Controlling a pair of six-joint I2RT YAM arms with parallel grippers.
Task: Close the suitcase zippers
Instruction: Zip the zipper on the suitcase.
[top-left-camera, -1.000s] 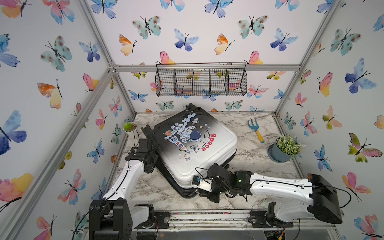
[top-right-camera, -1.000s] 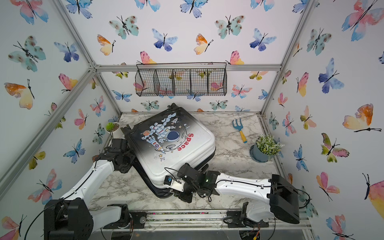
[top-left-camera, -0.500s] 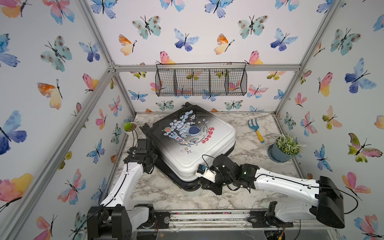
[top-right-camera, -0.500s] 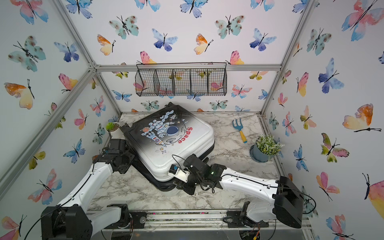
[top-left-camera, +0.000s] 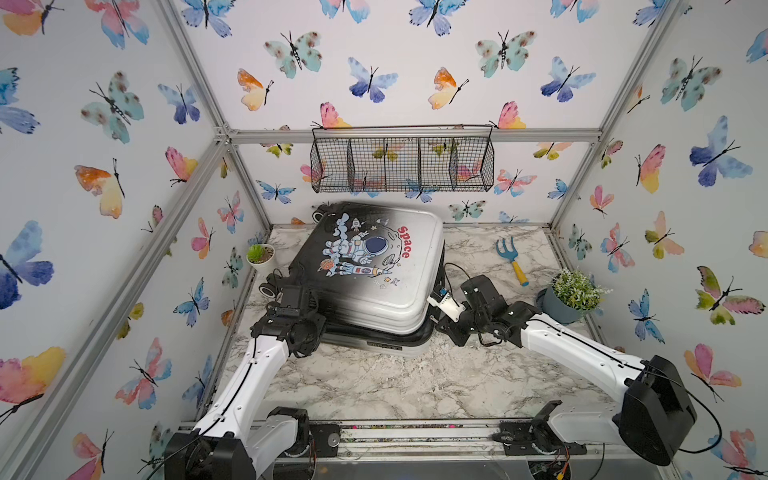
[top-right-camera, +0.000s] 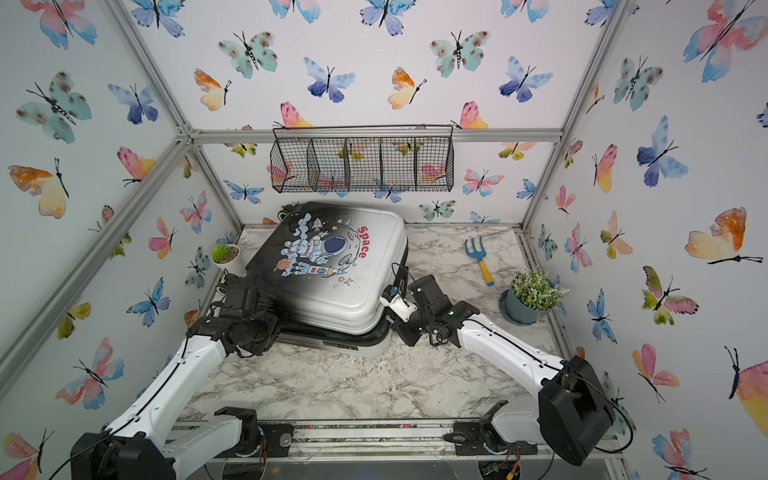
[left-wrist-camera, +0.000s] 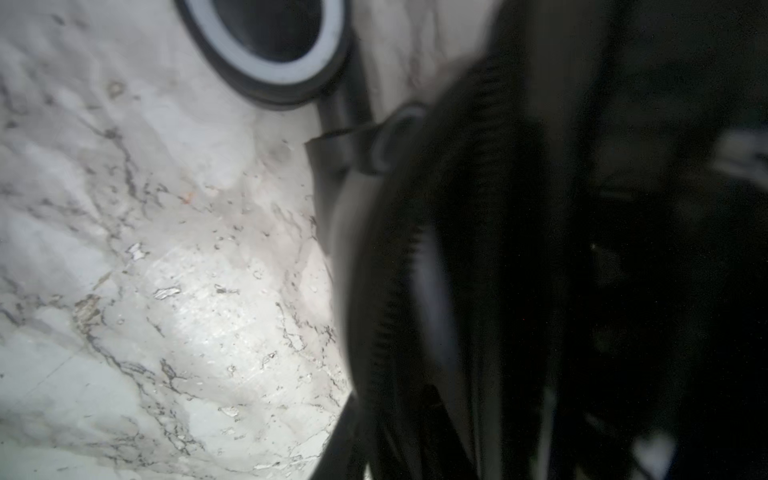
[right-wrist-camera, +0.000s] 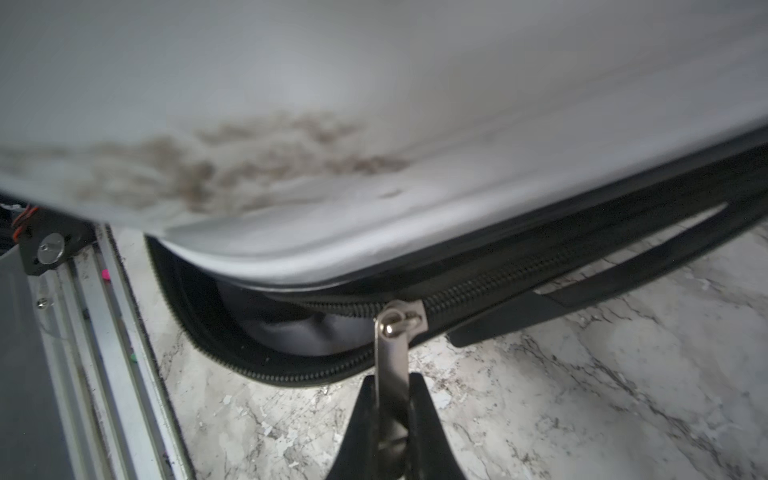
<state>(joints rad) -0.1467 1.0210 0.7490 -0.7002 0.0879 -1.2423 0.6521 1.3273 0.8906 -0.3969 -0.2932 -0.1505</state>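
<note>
The suitcase lies flat on the marble table, astronaut print facing up, its white front edge toward me. My right gripper sits at the front right corner, shut on the silver zipper pull. Behind the slider the black zipper track is joined; ahead of it the shells gape and show grey lining. My left gripper presses against the suitcase's left front corner by a wheel. That wrist view is blurred and dark: one finger and zipper teeth show, the jaw gap does not.
A small white pot stands left of the suitcase by the wall. A blue garden fork and a grey potted plant lie to the right. A wire basket hangs on the back wall. A metal rail borders the front.
My right gripper has moved rightward and away with the pull, which stayed near the same corner of the suitcase. The suitcase has swung round so its front edge faces me. The left arm barely moved.
</note>
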